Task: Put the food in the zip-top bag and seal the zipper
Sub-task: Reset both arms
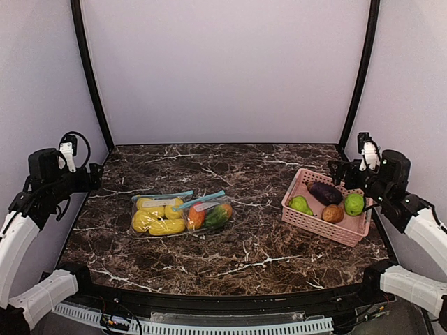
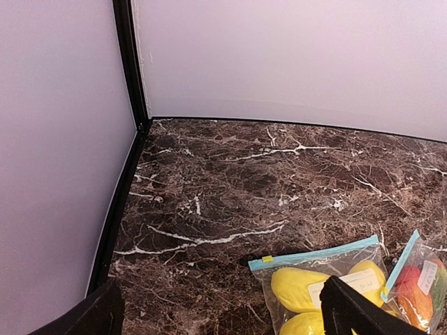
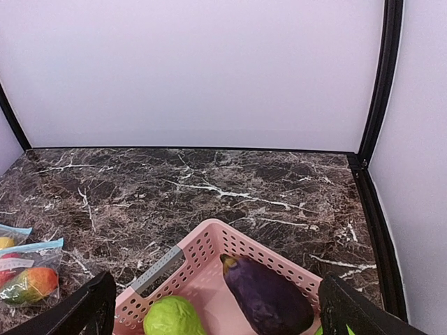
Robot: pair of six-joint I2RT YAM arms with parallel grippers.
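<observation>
Two arms, two bags and one basket (image 1: 347, 236) on the marble table (image 1: 244, 255).

The bags lie flat left of centre, side by side and touching, each with a blue zip strip (image 1: 162, 196) along its far edge. The left bag (image 1: 158, 215) holds only yellow food (image 1: 166, 227). I count four lumps, but they press together, so the count is unsure. The right bag (image 1: 209, 213) holds an orange-red piece (image 1: 196, 217) and a green piece (image 1: 216, 217). A bit more orange behind them may be a third piece. I cannot tell whether either zip is closed.

The pink basket stands well apart on the right with four pieces in it:
- a green pear (image 1: 300, 204)
- a purple aubergine (image 1: 325, 192)
- a brown potato (image 1: 332, 213)
- a green apple (image 1: 354, 204)

The left gripper (image 2: 222, 296) hangs over the table's left edge, fingers spread wide with nothing between them. The right gripper (image 3: 216, 286) hangs above the basket's right side, likewise spread and empty.

From the left wrist, the left bag is cut off by the bottom edge and partly covered by one finger. Only a corner of the right bag shows there.

From the right wrist, the aubergine and one green piece are plain. A second green piece is a mere sliver by the finger, the potato is hidden, and the bags are clipped at the left edge.
</observation>
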